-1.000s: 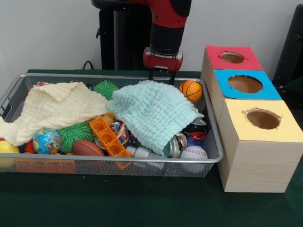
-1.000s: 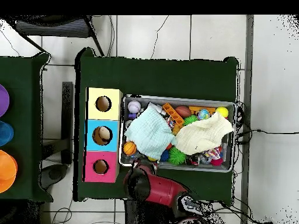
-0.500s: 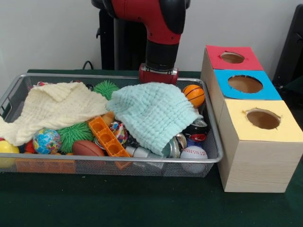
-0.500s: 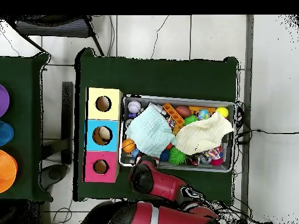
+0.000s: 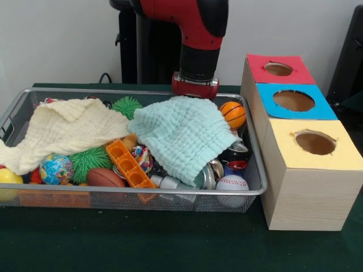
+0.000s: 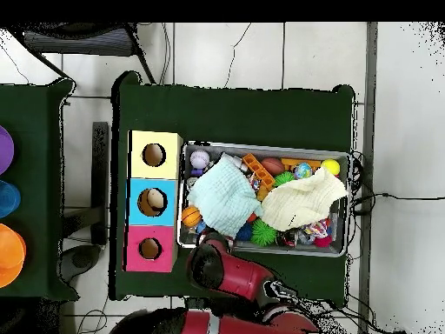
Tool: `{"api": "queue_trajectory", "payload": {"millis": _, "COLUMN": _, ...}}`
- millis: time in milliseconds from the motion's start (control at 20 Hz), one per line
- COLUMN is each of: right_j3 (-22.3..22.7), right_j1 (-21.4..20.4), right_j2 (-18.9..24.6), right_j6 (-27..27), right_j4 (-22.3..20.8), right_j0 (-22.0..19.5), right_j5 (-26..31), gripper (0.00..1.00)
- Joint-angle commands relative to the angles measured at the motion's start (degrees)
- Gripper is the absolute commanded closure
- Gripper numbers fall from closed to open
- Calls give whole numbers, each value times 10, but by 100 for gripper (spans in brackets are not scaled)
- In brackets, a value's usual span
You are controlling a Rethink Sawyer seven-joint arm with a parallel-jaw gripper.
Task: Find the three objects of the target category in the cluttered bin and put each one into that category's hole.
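Observation:
The silver wire-mesh bin (image 5: 142,193) holds a heap of toys under two cloths. A mint cloth (image 5: 181,133) covers the right half and a cream cloth (image 5: 68,127) the left. My gripper (image 5: 195,88) is low at the bin's far side, its tip hidden behind the mint cloth's far edge, just left of a small basketball (image 5: 232,114). A baseball (image 5: 231,184), a brown football (image 5: 105,177) and a globe ball (image 5: 55,168) lie along the near side. In the overhead view the arm (image 6: 214,265) ends at the bin's rim (image 6: 265,146), by the mint cloth (image 6: 223,197).
Three wooden boxes with holes stand right of the bin: red top (image 5: 278,69), blue top (image 5: 294,101), yellow top (image 5: 315,143). Green spiky balls (image 5: 91,159), an orange block (image 5: 129,164) and a yellow ball (image 5: 7,178) lie in the bin too.
The gripper has dropped from above the mint cloth's far edge to behind it, then shifted slightly right. The basketball has moved a little to the right.

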Motion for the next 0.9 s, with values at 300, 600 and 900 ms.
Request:
{"api": "queue_trajectory", "payload": {"millis": 300, "right_j3": -43, "right_j1": -140, "right_j2": -40, "right_j6": 111, "right_j4": 60, "right_j0": 84, "right_j5": 245, "gripper": 0}}
{"api": "queue_trajectory", "payload": {"millis": 600, "right_j3": -45, "right_j1": -151, "right_j2": -29, "right_j6": 141, "right_j4": 76, "right_j0": 82, "right_j5": 189, "gripper": 0}}
{"api": "queue_trajectory", "payload": {"millis": 900, "right_j3": -88, "right_j1": -158, "right_j2": -63, "right_j6": 130, "right_j4": 90, "right_j0": 107, "right_j5": 236, "gripper": 0}}
